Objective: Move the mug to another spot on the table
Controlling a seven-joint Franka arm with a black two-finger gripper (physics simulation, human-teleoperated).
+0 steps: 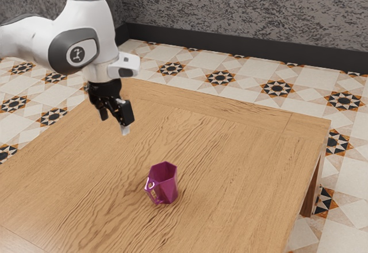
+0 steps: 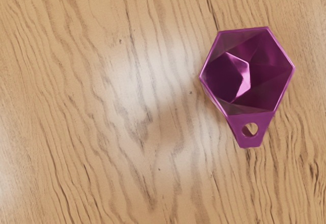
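Wood-grain tabletop (image 1: 241,149) fills the lower part of the exterior view, and on it, low and just left of the frame's centre, stands the magenta hexagonal mug (image 1: 162,183), upright with its mouth up. Its flat tab handle (image 1: 151,187), pierced by a round hole, points toward the lower left of the frame. The black gripper (image 1: 115,121) hangs in the upper left of the frame, well above the wood and well apart from the mug. Its fingers stand spread with nothing between them, so the hand is released and empty.

From the wrist camera the mug (image 2: 247,74) sits off to one side on the table (image 2: 102,107) rather than under the hand, its handle (image 2: 249,130) jutting from one flat. By my reading the approach has not yet begun.

Several things could go wrong from here:
- The hand must travel sideways as well as down. If it comes down short of centre, a fingertip could land on the rim and tip or shove the mug.
- The walls are faceted and seem to narrow toward the base. Fingers closing on two corners rather than two opposite flats would probably twist the mug or let it slide downward.
- A finger meeting the handle would likely spin the mug instead of gripping it.
- A drop-off spot near the table's edge at the frame's right could send the mug to the tiled floor (image 1: 276,86).
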